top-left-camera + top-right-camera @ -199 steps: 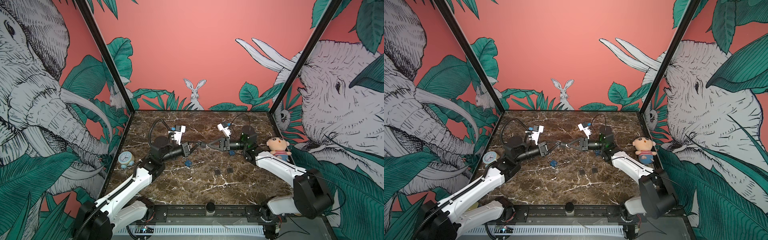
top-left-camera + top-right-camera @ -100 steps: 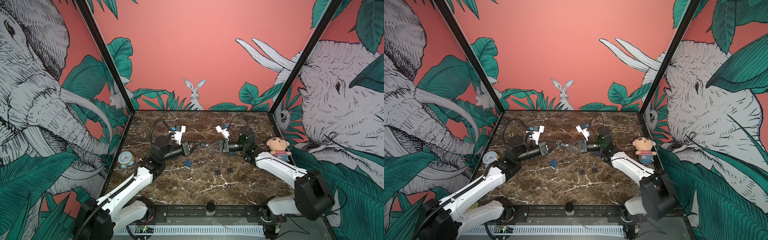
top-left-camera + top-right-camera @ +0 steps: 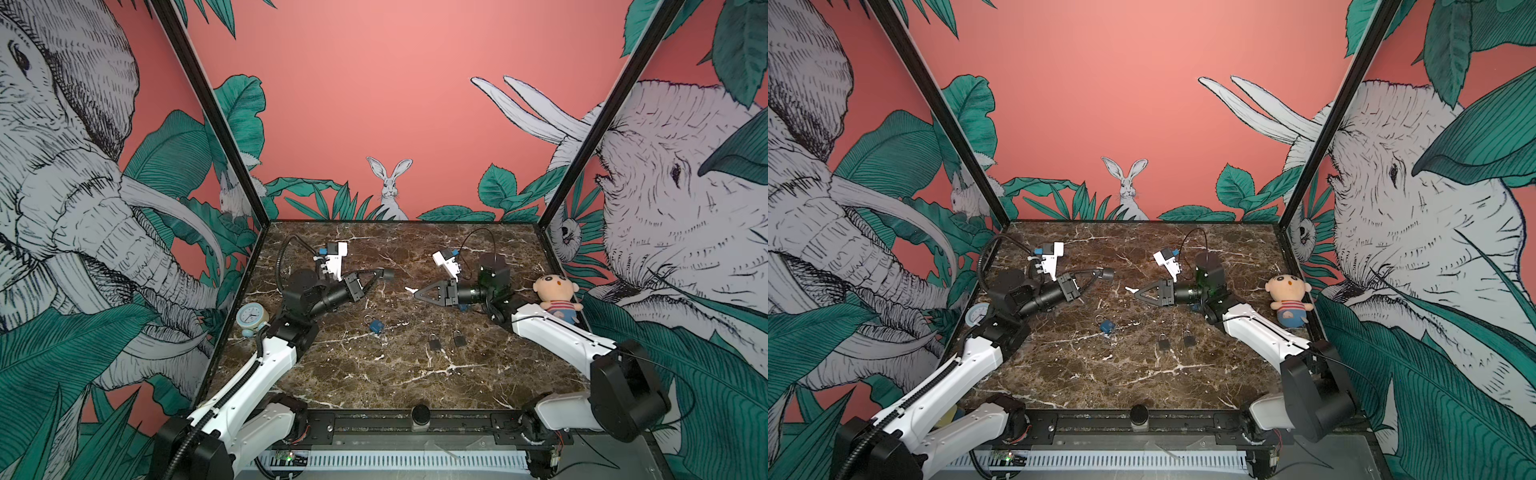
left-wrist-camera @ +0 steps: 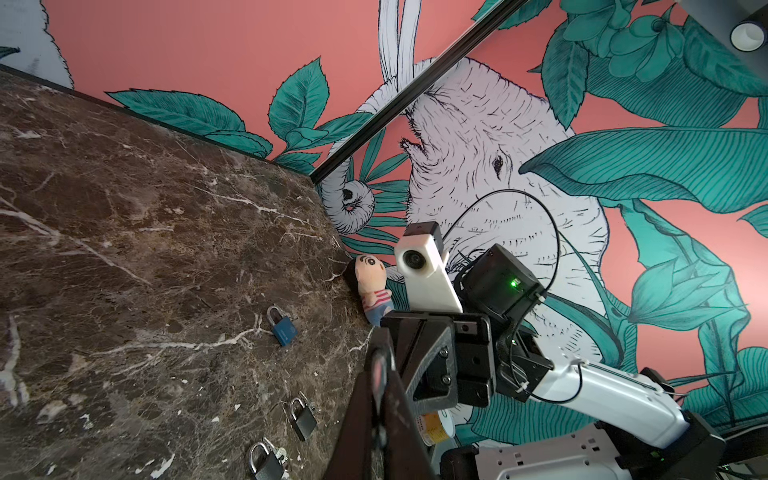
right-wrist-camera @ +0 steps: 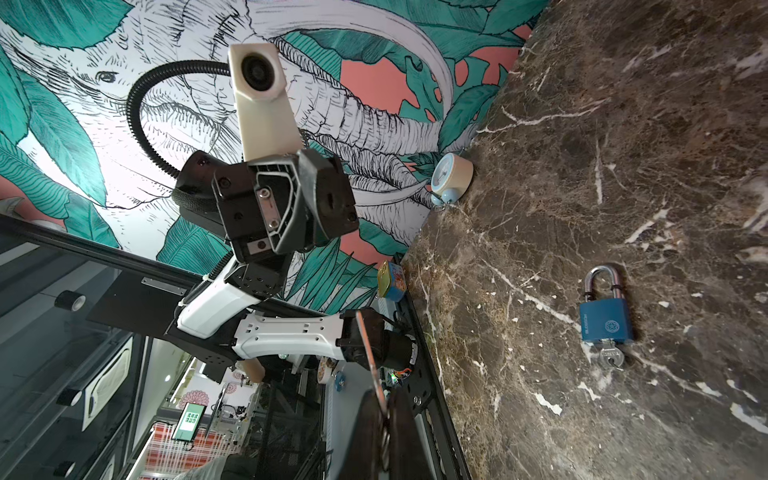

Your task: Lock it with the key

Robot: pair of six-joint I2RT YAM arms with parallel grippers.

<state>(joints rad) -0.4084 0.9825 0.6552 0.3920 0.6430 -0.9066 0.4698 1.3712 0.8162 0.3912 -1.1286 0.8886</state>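
Marble tabletop (image 3: 395, 374), both arms raised off it. We took the blue padlock (image 3: 376, 326) as our reference; it lay flat near the middle of the table, shackle closed. In the right wrist view a silver key (image 5: 611, 357) sat in its keyhole.

Left gripper (image 3: 380, 275): behind the blue padlock and just to its left, held above the table. Its fingers were pinched narrow on a dark padlock (image 3: 388, 274). From the right wrist view we saw this as a black block (image 5: 330, 199) facing that camera. We could not make out its shackle.

Right gripper (image 3: 415, 292): behind the blue padlock and to its right, also off the table, pointing at the left gripper. Its fingers were closed tight on a small pale key (image 3: 410, 289), which stuck out past the tips. We noted a small gap between the pale key and the dark padlock; they were near each other but not touching.

Two black padlocks (image 3: 434, 343) (image 3: 459, 338) lay side by side to the right of the blue padlock and slightly nearer the arm bases. An alarm clock (image 3: 251, 318) stood well to the left of the blue padlock at the table edge. A plush doll (image 3: 555, 295) sat well to its right.
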